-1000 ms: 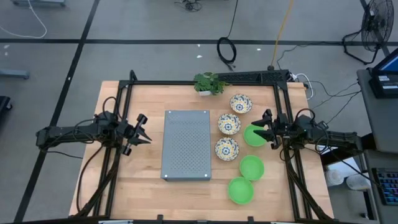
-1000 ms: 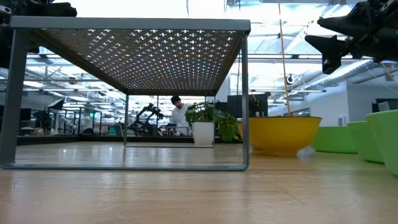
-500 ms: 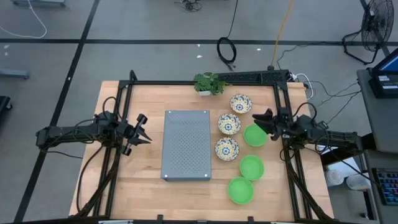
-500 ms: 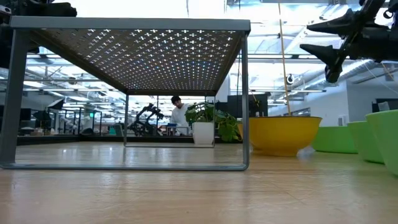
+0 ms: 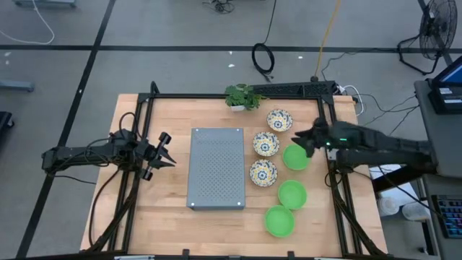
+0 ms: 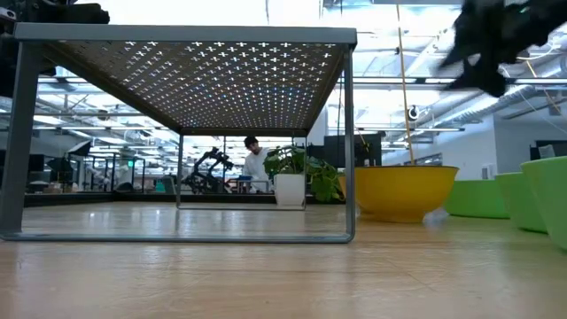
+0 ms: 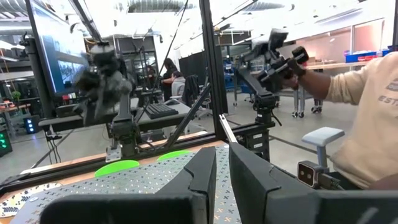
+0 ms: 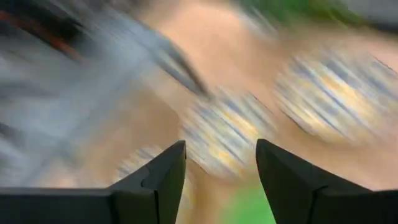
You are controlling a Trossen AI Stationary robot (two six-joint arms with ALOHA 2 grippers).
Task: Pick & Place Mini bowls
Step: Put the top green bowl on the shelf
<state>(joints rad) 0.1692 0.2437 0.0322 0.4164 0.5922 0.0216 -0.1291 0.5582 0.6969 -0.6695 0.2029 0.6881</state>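
Three cream floral mini bowls (image 5: 280, 120) (image 5: 266, 144) (image 5: 263, 172) and three green mini bowls (image 5: 294, 157) (image 5: 292, 193) (image 5: 279, 220) stand on the table, right of the grey perforated tray (image 5: 216, 167). My right gripper (image 5: 304, 139) hangs open in the air over the far edge of the farthest green bowl and touches nothing. It is blurred in the low view (image 6: 483, 53), and in its wrist view (image 8: 221, 180) it looks down on the floral bowls. My left gripper (image 5: 167, 152) waits left of the tray, its fingers (image 7: 245, 177) a narrow gap apart with nothing between them.
A small potted plant (image 5: 242, 96) stands at the table's far edge behind the tray. A black frame (image 5: 321, 115) rims the table. Beyond the table a person's arm (image 7: 367, 124) holds a control handle. Bare wood lies near the front edge.
My right gripper has stayed well above the bowls and shifted a little toward the far edge. It has rolled and tipped its fingers down toward the table. It has stayed open with nothing in it. No bowl has moved.
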